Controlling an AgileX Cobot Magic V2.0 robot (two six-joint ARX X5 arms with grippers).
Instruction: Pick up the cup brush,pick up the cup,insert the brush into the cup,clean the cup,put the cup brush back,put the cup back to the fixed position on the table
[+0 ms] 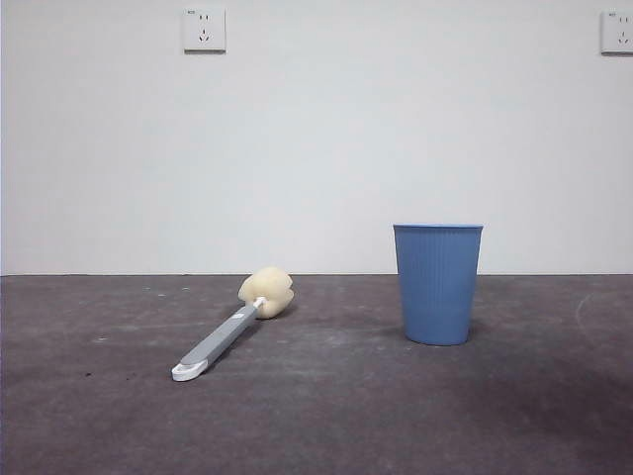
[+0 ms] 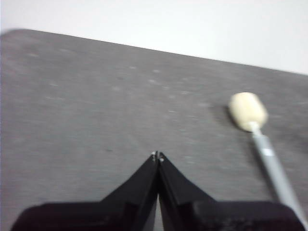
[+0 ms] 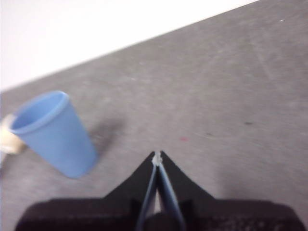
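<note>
Left gripper (image 2: 158, 156): mine, jaws pressed together tip to tip, holding nothing, hanging above bare table (image 2: 96, 106); the brush lies off to one side of it, well apart.

Right gripper (image 3: 158, 156): mine too, jaws closed to a thin seam, empty, over open table with the cup (image 3: 53, 132) off to one side, not touching.

Brush (image 1: 229, 329): lying flat on the table (image 1: 326, 416), nearest the front camera; its white looped end points toward that camera and the cream sponge head sits farther back, toward the wall.

Cup (image 1: 437, 283): upright, mouth up, beside the brush but well apart from it, slightly farther back.

Wall: plain white behind the table edge, with two sockets high up.

Stage, as I judge it: nothing picked up yet; both pickups lie ahead.

Risk with the brush: the handle is flat and low, so if I come down with jaws this narrow I would press on it or skid it away instead of straddling it.

Risk with the cup: light and tapered; a sideways nudge from a closed jaw could tip it, and too low a grip could let it slip.
</note>
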